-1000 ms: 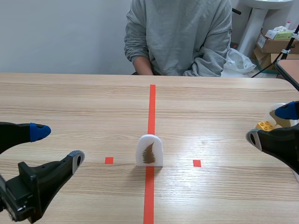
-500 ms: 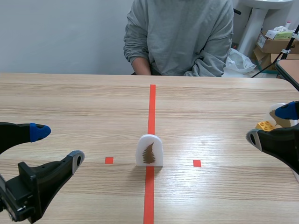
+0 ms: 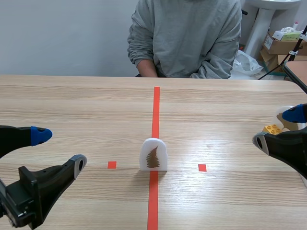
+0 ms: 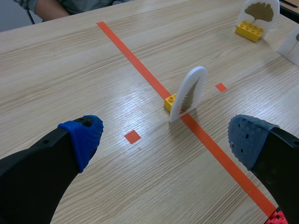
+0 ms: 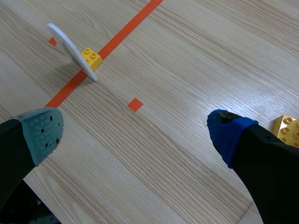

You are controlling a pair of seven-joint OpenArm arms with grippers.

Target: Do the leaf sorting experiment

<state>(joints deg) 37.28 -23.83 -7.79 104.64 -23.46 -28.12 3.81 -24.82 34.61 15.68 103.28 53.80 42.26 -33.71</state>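
A white arched card with a brown fern leaf (image 3: 153, 155) stands upright on the orange-red centre line, held by a yellow brick (image 4: 171, 102) behind it. In the left wrist view the fern card (image 4: 188, 93) is ahead of my left gripper (image 4: 163, 135) and a little to its right. My left gripper (image 3: 58, 149) stands open at the table's left with nothing between its fingers. My right gripper (image 3: 278, 129) is open at the right edge; from it the fern card (image 5: 72, 50) shows edge-on, ahead and to its left. Another leaf card (image 3: 284, 117) on a yellow brick sits just behind the right gripper.
A person in a grey sweatshirt (image 3: 184, 38) sits across the table, arms near its far edge. A ginkgo leaf card on a yellow brick (image 4: 258, 16) and part of another white card (image 4: 292, 44) stand at the far right. A red brick corner (image 4: 276, 218) shows by my left gripper's right finger.
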